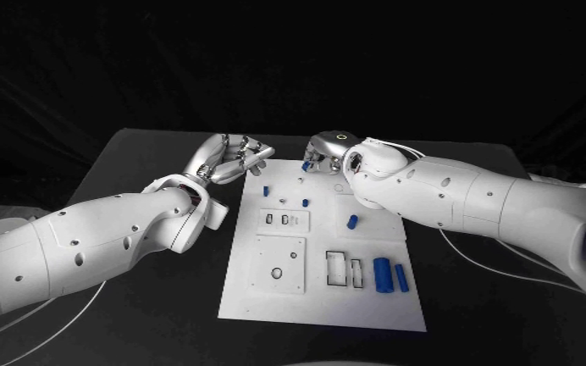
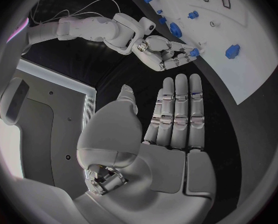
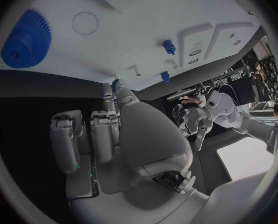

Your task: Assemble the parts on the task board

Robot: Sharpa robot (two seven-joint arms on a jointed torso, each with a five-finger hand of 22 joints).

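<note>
1. A white task board (image 1: 320, 298) lay in the middle of a black table (image 1: 146, 150), its long side running away from the robot.
2. The right hand (image 1: 323, 156) sat at the board's far edge, near the middle. Its fingertips (image 2: 188, 55) pinched a small blue part (image 2: 194, 52) touching the board.
3. The left hand (image 1: 229, 159) hovered over the bare table just off the board's far left corner — fingers apart and straight, holding nothing.
4. Several small blue pegs (image 1: 265, 190) stood upright near the far edge, so some parts seemed already seated.
5. Two blue cylinders (image 1: 391, 274) lay loose near the right edge, toward the near end, beside two empty rectangular slots (image 1: 345, 269). Another blue piece (image 1: 353, 221) stood by the right edge, midway.
6. A blue gear (image 3: 26, 40) rested on the board near a drawn circle (image 3: 84, 23).
7. The job looked partly done: the held part, the cylinders and probably the gear remained to be fitted.
8. The right forearm (image 1: 452, 196) crossed over the board's right side and could hamper reaching the loose cylinders.
</note>
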